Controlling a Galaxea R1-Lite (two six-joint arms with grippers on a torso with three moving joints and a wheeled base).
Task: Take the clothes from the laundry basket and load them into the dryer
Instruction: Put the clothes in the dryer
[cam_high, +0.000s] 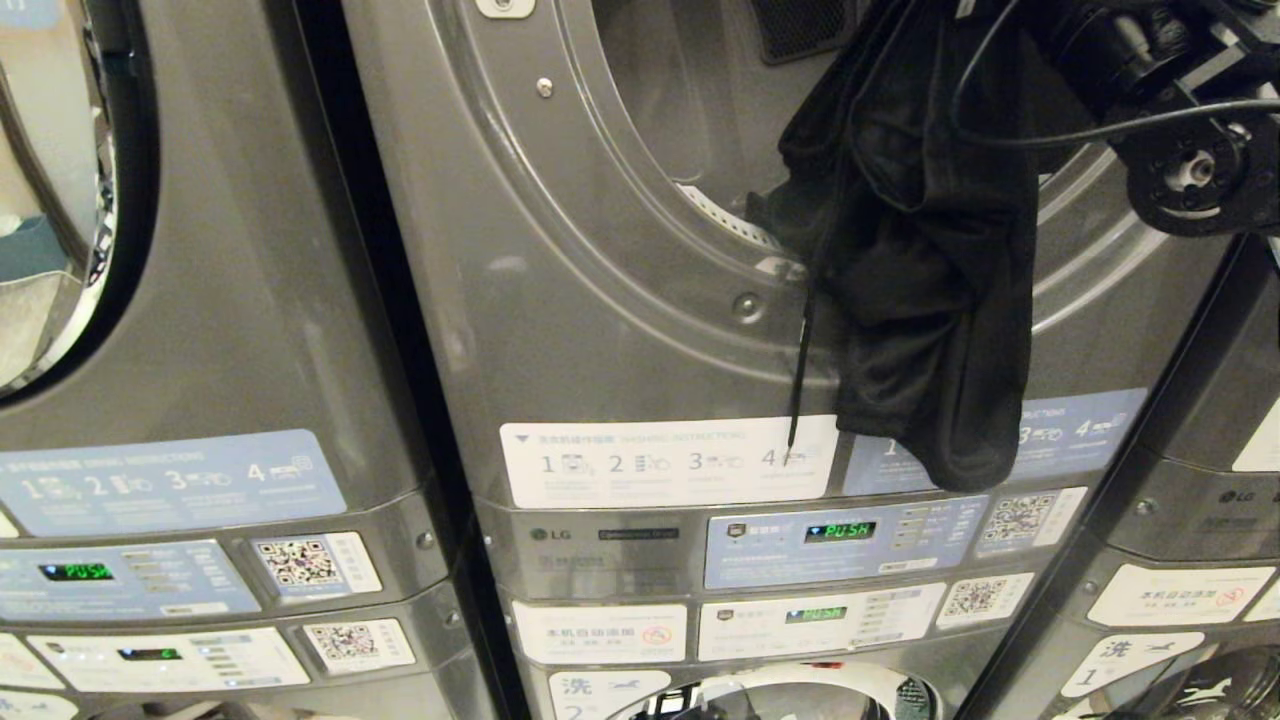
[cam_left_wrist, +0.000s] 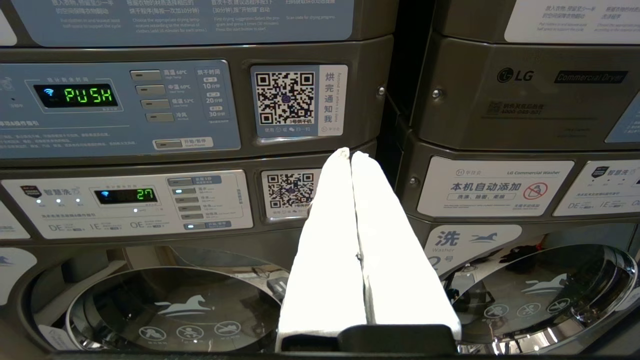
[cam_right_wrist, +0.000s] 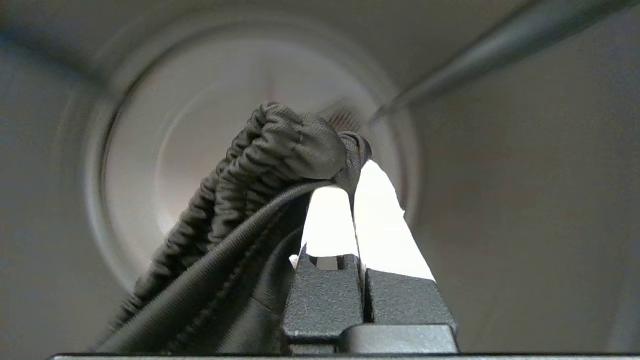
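Where pinched: garment (cam_right_wrist: 280, 150) between fingers (cam_right_wrist: 330, 225)

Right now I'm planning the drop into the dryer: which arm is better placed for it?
The right. Its gripper is shut on the black garment and already faces into the dryer drum. The left gripper, shut and empty, points at the control panels below.

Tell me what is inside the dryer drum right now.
The right gripper reaches into the dryer drum, shut on the black garment. Bare drum wall and back show. The garment hides the drum's lower part, and most of it hangs outside the opening.
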